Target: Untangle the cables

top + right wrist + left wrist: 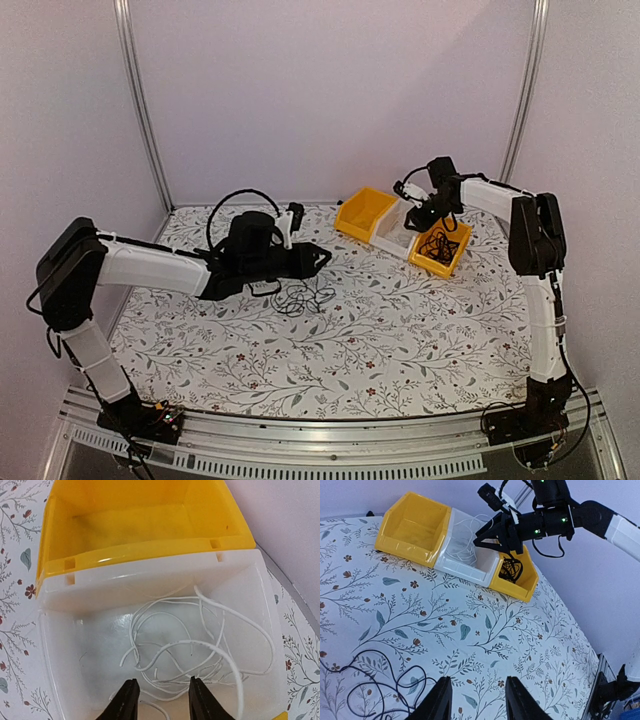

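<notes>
while left hand (475,700) and right hand (161,700) gape, white bin (150,572) holds white wire (170,643) (black cables (509,569) in rightmost yellow bin (515,587)).

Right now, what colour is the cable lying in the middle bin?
White: the cable lies coiled in the white bin; clearest in the right wrist view.

Robotics laboratory test cell. Plain white enclosure walls (330,90) stand on aluminium posts (142,100). Left arm (150,268) and right arm (545,300) are bolted to an aluminium rail (330,440). The floral-covered table (400,340) carries plastic bins (365,215).
</notes>
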Controlling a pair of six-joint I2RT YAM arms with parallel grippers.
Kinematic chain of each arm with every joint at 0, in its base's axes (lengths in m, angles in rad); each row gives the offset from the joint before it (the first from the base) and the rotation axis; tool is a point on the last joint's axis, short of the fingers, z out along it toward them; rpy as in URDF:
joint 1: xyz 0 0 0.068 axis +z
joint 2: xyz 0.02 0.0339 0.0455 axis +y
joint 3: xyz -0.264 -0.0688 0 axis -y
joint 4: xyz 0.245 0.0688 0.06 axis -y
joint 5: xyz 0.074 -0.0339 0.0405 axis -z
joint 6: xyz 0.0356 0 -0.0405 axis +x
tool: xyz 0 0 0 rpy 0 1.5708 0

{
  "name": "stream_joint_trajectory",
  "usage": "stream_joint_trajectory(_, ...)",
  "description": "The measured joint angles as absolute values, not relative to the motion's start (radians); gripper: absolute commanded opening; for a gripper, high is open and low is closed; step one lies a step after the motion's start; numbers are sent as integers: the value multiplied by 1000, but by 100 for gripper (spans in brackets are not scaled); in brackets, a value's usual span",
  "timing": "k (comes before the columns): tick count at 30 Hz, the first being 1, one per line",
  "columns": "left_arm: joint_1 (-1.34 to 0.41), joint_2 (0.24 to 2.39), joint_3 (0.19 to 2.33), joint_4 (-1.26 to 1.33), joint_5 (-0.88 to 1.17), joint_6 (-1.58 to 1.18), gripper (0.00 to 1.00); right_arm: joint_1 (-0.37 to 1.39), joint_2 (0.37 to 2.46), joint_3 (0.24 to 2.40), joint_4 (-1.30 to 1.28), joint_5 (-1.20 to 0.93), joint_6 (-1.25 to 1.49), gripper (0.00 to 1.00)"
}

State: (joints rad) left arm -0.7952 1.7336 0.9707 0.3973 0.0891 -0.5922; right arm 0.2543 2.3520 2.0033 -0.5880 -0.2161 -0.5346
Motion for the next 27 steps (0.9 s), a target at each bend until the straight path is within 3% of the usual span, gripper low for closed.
stream_joint_trajectory(6, -795, 1658, 936, 344, 51, -575, 37, 255, 2290, 1947, -623, -224, -506, 55)
stream_joint_trajectory(12, -781, 1579, 888, 261, 1, -550, 39, 255, 2088, 1811, -649, -246, -459, 66)
stream_joint_trajectory(19, -682, 1563, 867, 99, -80, -566, 31, 255, 1850, 1675, -620, -244, -441, 66)
stream_joint_trajectory(27, -571, 1671, 870, 82, -61, -569, 30, 255, 1670, 1250, -457, -372, -461, 65)
